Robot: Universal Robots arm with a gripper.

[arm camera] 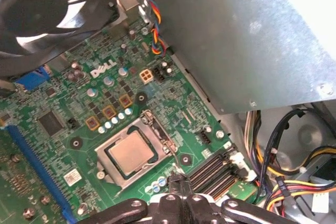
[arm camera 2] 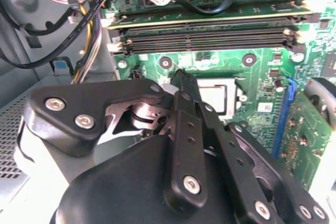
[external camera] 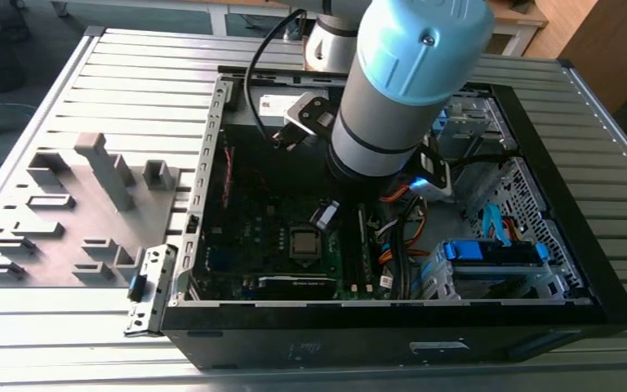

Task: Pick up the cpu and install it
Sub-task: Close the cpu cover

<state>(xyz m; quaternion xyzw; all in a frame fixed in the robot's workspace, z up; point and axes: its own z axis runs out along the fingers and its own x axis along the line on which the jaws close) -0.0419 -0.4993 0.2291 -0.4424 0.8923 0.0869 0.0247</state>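
Observation:
The cpu (arm camera: 131, 153) is a pale silvery square lying flat in its socket on the green motherboard (arm camera: 63, 108), with the metal socket frame around it. It also appears as the cpu (external camera: 304, 241) in the exterior view and, partly behind the fingers, as the cpu (arm camera 2: 214, 96) in the second wrist view. My gripper (arm camera: 176, 181) hangs just above the board beside the socket, on the side toward the memory slots. Its fingertips are together and hold nothing. In the exterior view the gripper (external camera: 325, 218) is inside the open black computer case (external camera: 401, 327).
A grey fixture plate with tall blocks (external camera: 85, 204) lies on the slatted table at the exterior view's left. Memory slots (arm camera 2: 210, 35), bundled cables (external camera: 401, 224), a black fan (arm camera: 37, 3), a grey metal box (arm camera: 236, 35) and a blue drive bay (external camera: 490, 253) crowd the case.

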